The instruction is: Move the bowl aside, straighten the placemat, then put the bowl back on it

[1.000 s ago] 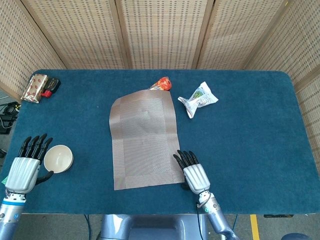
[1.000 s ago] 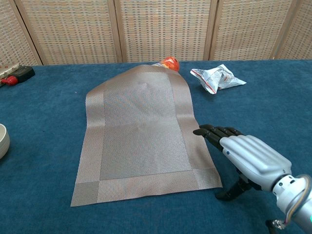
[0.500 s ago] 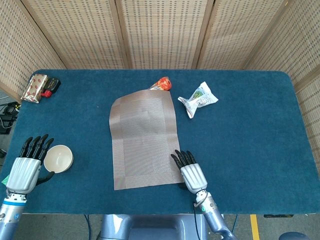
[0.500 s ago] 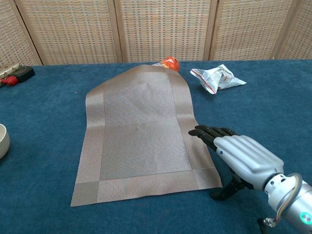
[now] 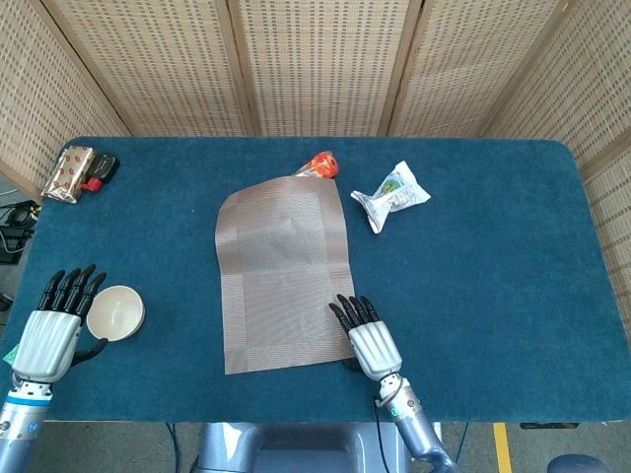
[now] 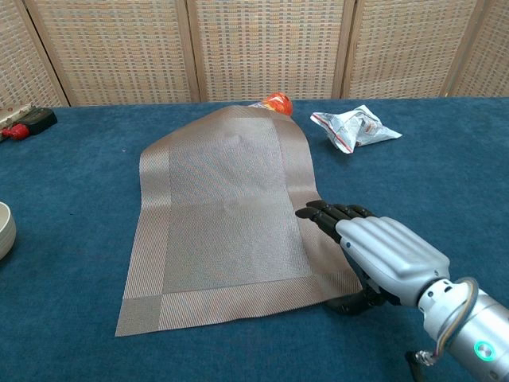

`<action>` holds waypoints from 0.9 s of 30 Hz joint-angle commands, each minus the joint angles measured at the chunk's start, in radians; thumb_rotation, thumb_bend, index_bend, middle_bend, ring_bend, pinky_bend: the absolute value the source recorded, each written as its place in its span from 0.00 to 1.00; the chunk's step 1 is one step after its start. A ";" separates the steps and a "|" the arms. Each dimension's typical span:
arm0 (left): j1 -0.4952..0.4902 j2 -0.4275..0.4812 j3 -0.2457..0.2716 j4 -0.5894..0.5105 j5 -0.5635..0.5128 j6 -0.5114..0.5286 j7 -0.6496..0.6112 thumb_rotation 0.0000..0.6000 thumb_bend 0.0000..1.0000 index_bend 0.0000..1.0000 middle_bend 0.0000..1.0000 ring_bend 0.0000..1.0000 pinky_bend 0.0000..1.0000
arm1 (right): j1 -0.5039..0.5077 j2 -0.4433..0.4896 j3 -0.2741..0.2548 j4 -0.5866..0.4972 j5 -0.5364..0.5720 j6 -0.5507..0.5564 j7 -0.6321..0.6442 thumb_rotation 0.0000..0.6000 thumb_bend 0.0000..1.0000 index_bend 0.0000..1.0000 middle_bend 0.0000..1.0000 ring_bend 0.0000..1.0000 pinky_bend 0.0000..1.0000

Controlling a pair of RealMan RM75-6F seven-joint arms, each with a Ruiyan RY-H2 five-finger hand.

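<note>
Bowl (image 5: 115, 311) is sitting just beside the spread, empty left hand (image 5: 51, 331), while the right hand (image 6: 374, 252) is straddling the placemat's (image 6: 223, 208) near corner, fingers above and thumb beneath, probably to straighten it.

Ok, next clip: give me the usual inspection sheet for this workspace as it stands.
Surface: table covered in dark blue carpet-like cloth.
Job's things: placemat lies mid-table, slightly askew, far edge riding up on an orange packet; bowl set aside at the near left, off the mat.
Clutter: crumpled white wrapper right of the mat's far end; patterned packet with a red-and-black item at the far left corner.
Hands: left hand beside the bowl, fingers extended, holding nothing; right hand with thumb under and fingertips over the mat's near right edge.
Cables: some off the table's left edge.
Surroundings: woven screen panels behind.
</note>
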 commanded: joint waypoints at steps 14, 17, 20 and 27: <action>0.001 -0.001 -0.001 0.000 0.001 -0.006 -0.002 1.00 0.04 0.00 0.00 0.00 0.00 | 0.007 0.014 0.000 -0.019 0.018 -0.004 -0.019 1.00 0.63 0.13 0.00 0.00 0.00; -0.001 -0.002 0.000 0.001 -0.002 -0.013 -0.003 1.00 0.04 0.00 0.00 0.00 0.00 | 0.002 -0.002 0.000 0.006 -0.008 0.035 -0.005 1.00 0.59 0.25 0.00 0.00 0.00; -0.001 -0.002 -0.003 0.002 -0.006 -0.016 -0.004 1.00 0.04 0.00 0.00 0.00 0.00 | -0.004 -0.030 -0.001 0.048 -0.045 0.086 0.040 1.00 0.54 0.38 0.02 0.00 0.00; -0.003 -0.004 -0.002 0.003 -0.009 -0.025 0.001 1.00 0.04 0.00 0.00 0.00 0.00 | -0.008 -0.047 -0.005 0.097 -0.072 0.119 0.097 1.00 0.51 0.56 0.14 0.00 0.01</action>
